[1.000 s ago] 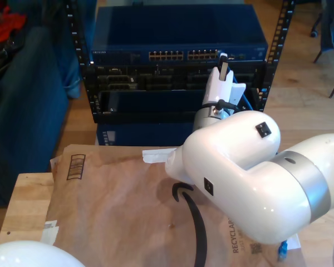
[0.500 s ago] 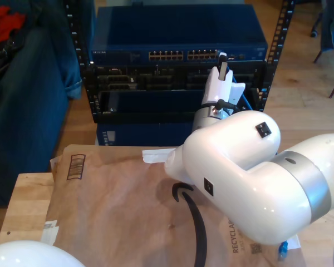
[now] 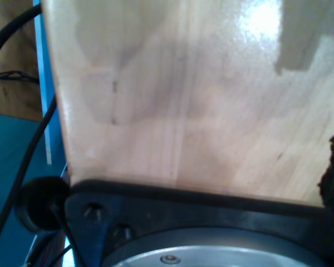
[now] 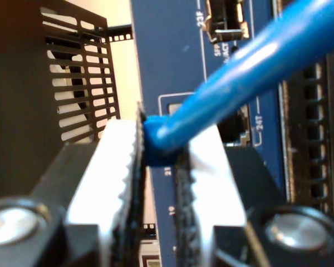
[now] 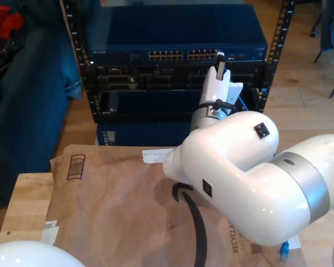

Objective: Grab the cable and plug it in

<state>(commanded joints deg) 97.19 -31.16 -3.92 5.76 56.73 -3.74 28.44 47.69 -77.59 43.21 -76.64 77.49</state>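
The blue cable (image 4: 256, 55) runs slantwise across the second wrist view, and its end (image 4: 156, 142) sits clamped between the white serrated fingers (image 4: 117, 167) of my second gripper (image 4: 158, 167). Right behind it is the dark blue face of the network switch (image 4: 178, 67) with its numbered ports. In the exterior view my second gripper (image 5: 220, 60) is held up against the right-hand group of ports on the switch (image 5: 172, 33). A short stretch of cable (image 5: 245, 101) shows beside the wrist. A loose blue plug (image 5: 283, 250) lies near the table's front right in the exterior view.
The switch sits in a black rack (image 5: 172, 83) beyond a wooden table (image 5: 25, 200) covered with brown paper (image 5: 111, 211). A person in blue (image 5: 28, 100) is at the exterior view's left. Another white arm (image 5: 22, 256) shows at its lower left. The first wrist view looks at a wooden surface (image 3: 183, 100) and black cables (image 3: 28, 156).
My second gripper and arm have shifted slightly toward the exterior view's left, staying at the switch ports. The person at the left has moved a little.
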